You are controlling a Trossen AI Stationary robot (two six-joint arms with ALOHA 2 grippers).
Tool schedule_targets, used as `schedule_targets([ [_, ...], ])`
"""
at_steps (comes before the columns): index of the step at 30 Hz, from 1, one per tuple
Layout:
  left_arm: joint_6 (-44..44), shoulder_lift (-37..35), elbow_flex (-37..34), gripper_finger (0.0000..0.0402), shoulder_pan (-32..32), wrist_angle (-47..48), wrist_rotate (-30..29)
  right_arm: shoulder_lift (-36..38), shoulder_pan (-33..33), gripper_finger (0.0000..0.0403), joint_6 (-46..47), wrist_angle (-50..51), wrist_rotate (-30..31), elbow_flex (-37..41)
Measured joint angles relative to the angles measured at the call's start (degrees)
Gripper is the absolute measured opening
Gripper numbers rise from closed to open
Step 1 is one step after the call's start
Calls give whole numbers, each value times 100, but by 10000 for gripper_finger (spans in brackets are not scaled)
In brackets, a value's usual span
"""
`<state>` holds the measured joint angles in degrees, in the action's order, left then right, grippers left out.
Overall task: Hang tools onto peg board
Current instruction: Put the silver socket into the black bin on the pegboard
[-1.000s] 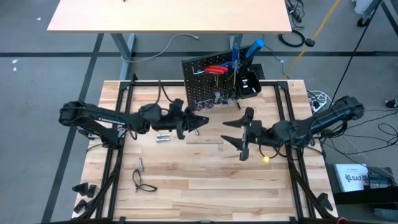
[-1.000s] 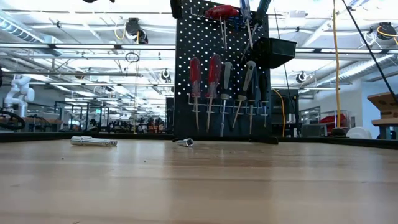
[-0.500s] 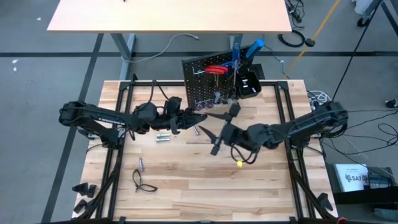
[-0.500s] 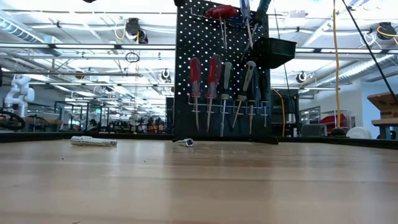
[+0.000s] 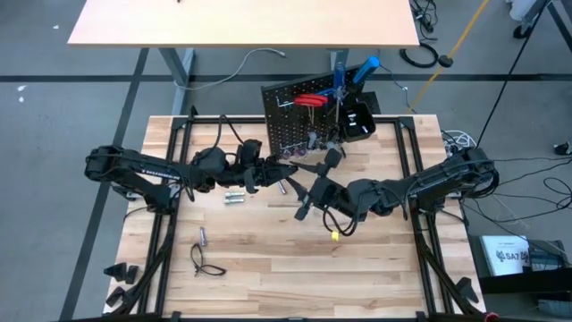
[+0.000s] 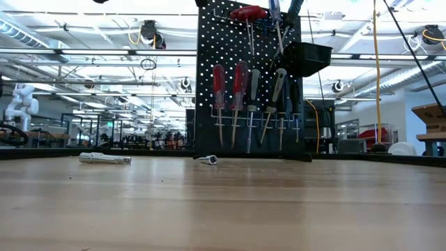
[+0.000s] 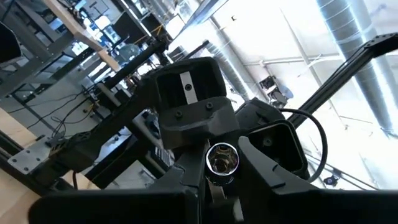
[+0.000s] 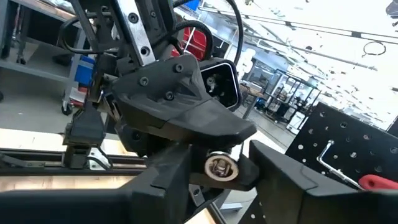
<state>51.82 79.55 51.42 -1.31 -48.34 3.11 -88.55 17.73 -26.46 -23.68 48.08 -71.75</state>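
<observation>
Just in front of the peg board (image 5: 302, 127), a small silver bit (image 7: 222, 160) is clamped in the left gripper (image 5: 284, 168) and presented end-on to the right gripper (image 5: 315, 185), whose fingers are spread around it, apparently so that it can be handed over. Most screwdrivers (image 6: 240, 101) are already hung on the board. Other bits (image 5: 233, 195) are left lying on the table (image 5: 268, 268).

Overhead and table-level views sharing the peg board (image 5: 304, 121); wrist cameras close, facing each other.
</observation>
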Motion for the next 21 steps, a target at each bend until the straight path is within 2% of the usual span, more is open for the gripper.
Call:
schedule_targets([
  [5,178,-7,0,60,95,140,265,4,5,105,-101,-26,40,0],
  [10,603,-20,15,71,206,500,441,1,5,88,-109,36,227,4],
  [15,787,-23,24,124,299,769,545,-17,-1,83,-178,124,379,13],
  [21,846,-1,12,178,468,1018,834,-24,-5,48,-247,349,706,15],
])
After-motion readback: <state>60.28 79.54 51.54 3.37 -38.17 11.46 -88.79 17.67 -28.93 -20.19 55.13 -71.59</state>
